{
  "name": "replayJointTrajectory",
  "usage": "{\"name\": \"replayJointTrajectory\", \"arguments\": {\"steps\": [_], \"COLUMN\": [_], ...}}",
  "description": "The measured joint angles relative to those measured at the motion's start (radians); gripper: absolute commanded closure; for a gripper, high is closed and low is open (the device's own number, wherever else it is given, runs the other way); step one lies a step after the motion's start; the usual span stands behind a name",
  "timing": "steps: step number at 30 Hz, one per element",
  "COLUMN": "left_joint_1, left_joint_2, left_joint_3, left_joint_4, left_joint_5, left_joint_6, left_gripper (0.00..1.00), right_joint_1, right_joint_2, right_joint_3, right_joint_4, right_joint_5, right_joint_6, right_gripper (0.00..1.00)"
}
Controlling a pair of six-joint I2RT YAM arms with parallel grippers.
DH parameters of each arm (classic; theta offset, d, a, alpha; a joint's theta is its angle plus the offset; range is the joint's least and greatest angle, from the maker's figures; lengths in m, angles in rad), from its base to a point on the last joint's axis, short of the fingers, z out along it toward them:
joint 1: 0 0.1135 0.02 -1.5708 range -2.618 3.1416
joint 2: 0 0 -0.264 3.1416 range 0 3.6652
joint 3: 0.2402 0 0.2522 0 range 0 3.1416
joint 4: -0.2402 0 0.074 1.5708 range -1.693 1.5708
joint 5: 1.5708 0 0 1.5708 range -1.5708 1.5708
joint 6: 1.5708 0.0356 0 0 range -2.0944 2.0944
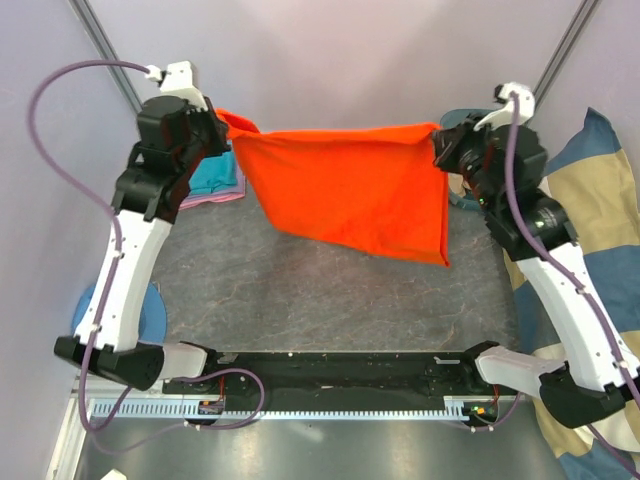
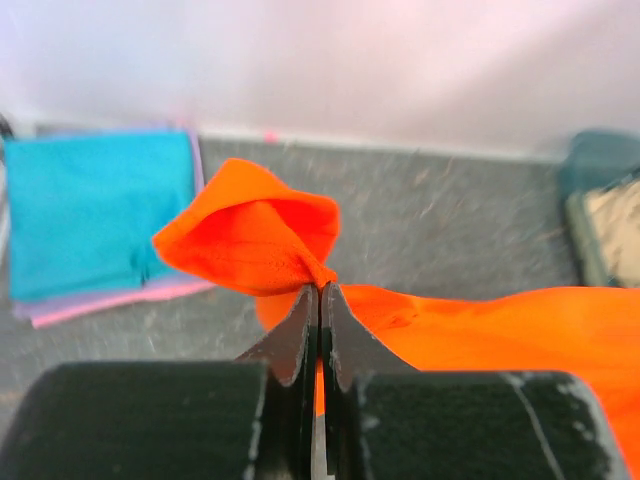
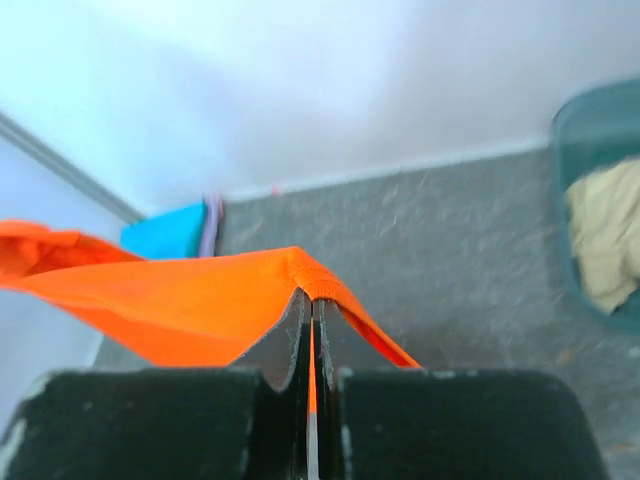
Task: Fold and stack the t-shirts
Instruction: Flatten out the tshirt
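Here, the grey table (image 1: 330, 300) fills the middle of the overhead view. Off the table's right edge lies the big blue-and-beige cushion (image 1: 600, 170).

Above the table's far half hangs the orange t-shirt (image 1: 345, 185), stretched as a sheet between the two arms. Its top edge runs roughly level, and its lower edge slants down to a corner towards the table's right side. Whether that corner touches the table cannot be told.

At the table's far-left corner lies a folded teal t-shirt (image 2: 90, 210), resting on a pink-lilac t-shirt (image 2: 110, 300) whose edge shows beneath it. At the table's far-right corner stands a teal bin (image 3: 570, 130) with beige cloth (image 3: 605, 230) inside.

The left gripper (image 2: 320, 290), above the table's far-left part, is clamped tight on the shirt's left top corner; the cloth bunches into a puff just beyond its fingertips. The right gripper (image 3: 312, 300), above the table's far-right part, is pinched on the opposite top corner, with the fabric held at the fingertips.
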Motion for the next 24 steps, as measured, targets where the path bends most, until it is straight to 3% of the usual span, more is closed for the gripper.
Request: {"name": "replayJointTrajectory", "arguments": {"steps": [6,14,24], "left_joint_1": [0.000,0.000,-0.007], "left_joint_2": [-0.088,-0.108,-0.236], "left_joint_3": [0.120,0.151,0.128], "left_joint_4": [-0.061,-0.146,-0.264], "left_joint_5": [0.010,0.010,0.022], "left_joint_6": [0.029,0.064,0.078], "left_gripper": [0.98,0.98,0.98], "right_joint_1": [-0.002,0.000,0.006], "right_joint_2": [-0.013,-0.045,-0.101], "right_joint_3": [0.163,0.174,0.227], "right_joint_4": [-0.056,-0.148,-0.245], "right_joint_5": [0.087,0.157,0.107], "right_joint_6": [-0.057,-0.105,-0.122], "right_gripper": [1.00,1.00,1.00]}}
